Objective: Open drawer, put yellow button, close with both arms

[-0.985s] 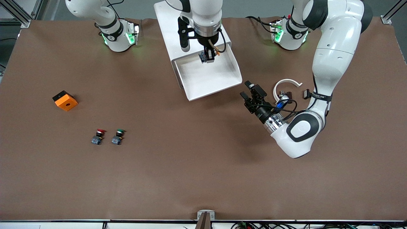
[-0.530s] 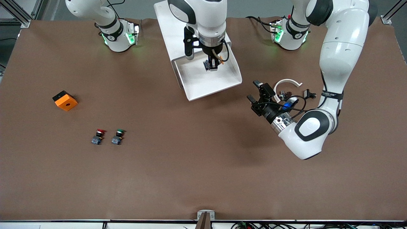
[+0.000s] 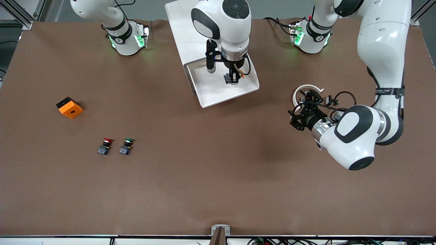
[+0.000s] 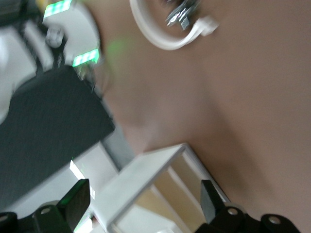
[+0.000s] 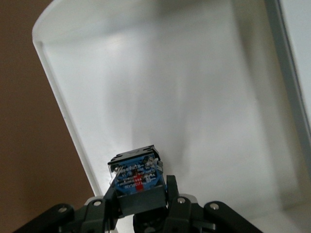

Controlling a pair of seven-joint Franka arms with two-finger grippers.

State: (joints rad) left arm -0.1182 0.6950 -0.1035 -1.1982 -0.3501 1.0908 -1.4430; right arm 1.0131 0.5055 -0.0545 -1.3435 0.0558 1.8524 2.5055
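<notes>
While the right hand (image 3: pixel 233 80) grips it, the yellow button (image 3: pixel 235 77) lies sideways.

You see the shallow white plastic drawer (image 3: pixel 218 92) pulled open from the white box cabinet, its tray bare. The small yellow-capped push button (image 3: pixel 233 77), blue-grey and black block body, hangs over that tray, clamped in the right arm's black two-finger gripper (image 3: pixel 233 79).

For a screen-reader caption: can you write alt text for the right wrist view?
The right end effector grips the yellow button by its blue block body, held over the white tray of the open drawer. Brown table shows beside the tray.
</notes>
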